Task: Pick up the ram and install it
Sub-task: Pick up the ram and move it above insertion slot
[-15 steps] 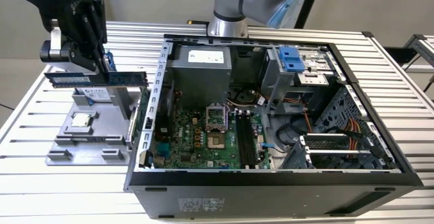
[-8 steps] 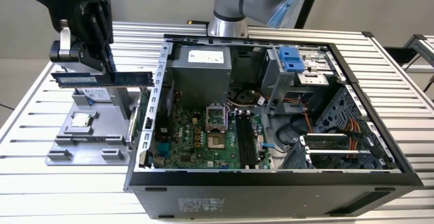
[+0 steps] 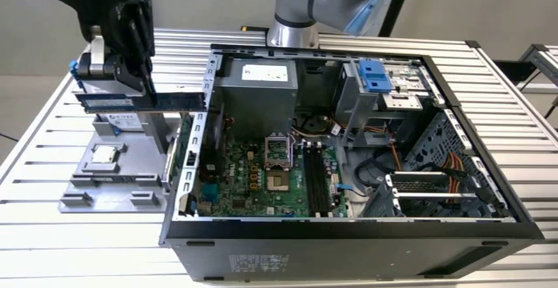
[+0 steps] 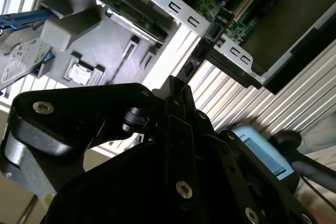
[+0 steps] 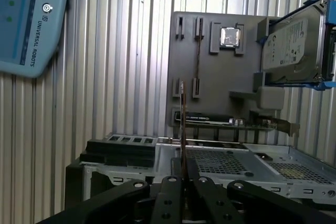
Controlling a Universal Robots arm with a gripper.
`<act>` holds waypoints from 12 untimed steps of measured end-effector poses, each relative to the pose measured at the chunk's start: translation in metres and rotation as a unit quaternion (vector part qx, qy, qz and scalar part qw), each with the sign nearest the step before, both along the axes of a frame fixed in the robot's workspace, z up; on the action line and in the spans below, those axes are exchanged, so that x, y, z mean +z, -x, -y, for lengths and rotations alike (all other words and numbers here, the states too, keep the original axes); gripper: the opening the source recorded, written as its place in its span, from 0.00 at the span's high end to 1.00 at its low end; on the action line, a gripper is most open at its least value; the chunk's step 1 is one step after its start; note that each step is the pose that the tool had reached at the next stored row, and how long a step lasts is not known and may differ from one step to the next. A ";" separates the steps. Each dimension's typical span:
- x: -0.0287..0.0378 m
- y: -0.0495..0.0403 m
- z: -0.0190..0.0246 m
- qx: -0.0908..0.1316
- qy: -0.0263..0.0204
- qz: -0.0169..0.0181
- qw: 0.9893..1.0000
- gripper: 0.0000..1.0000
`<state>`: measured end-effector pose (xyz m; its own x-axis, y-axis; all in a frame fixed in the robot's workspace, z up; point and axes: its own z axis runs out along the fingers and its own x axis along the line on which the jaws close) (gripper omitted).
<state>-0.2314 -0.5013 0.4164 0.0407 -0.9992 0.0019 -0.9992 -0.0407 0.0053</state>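
Gripper [image 3: 146, 93] with ram [image 3: 180, 100] near case wall [image 3: 193, 152]

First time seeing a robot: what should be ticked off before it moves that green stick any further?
1. Thin blue-green circuit-board stick clamped in black tool: ok.
2. Stick out of grey holder tray: ok.
3. Long black motherboard slots look free: ok.
4. Stick above those slots: not ok; it hangs at the open computer case's side wall.
5. Stick's notch matching the slot: cannot tell.

The case wall [image 3: 196, 151] rises just beside the ram [image 3: 179, 100], with open room above the motherboard [image 3: 253, 183] beyond.
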 end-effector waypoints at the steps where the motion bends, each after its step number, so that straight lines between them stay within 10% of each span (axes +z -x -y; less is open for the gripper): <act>1: 0.0000 -0.0014 0.0000 0.000 0.000 0.000 1.000 1.00; 12: 0.0000 -0.0188 0.0000 0.000 0.000 -0.001 1.000 1.00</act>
